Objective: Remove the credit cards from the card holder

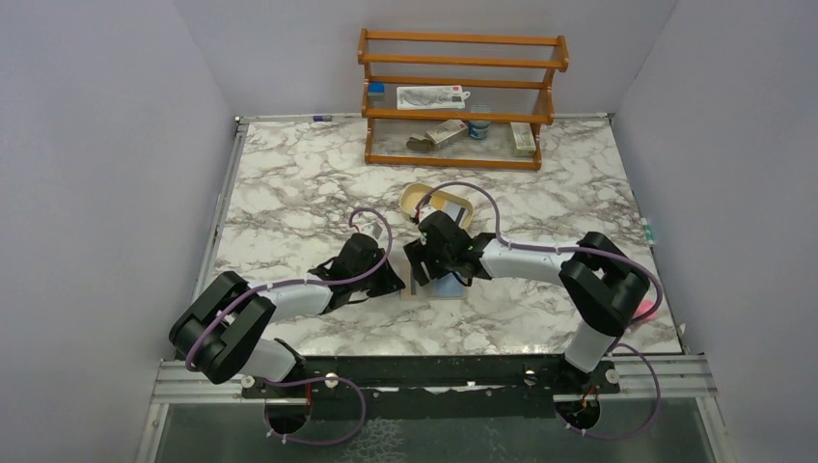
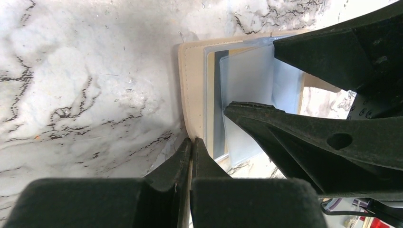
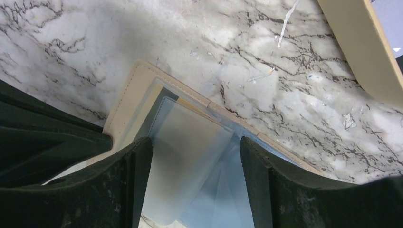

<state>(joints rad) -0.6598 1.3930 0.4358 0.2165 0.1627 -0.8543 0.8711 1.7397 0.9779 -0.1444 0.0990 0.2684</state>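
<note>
From above, left gripper [image 1: 391,281] and right gripper [image 1: 422,266] meet mid-frame over the card holder [image 1: 440,288]. Left wrist: jaws pressed together at its tan edge, lower centre. Right wrist: jaws spread astride the clear sleeve [image 3: 190,156], credit cards [image 3: 160,112] beneath.

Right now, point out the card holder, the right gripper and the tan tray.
card holder [image 3: 128,97]: right wrist view, tan stitched border.
right gripper [image 3: 196,142]: right wrist view, midway between fingertips.
tan tray [image 3: 359,42]: right wrist view, rim.
</note>
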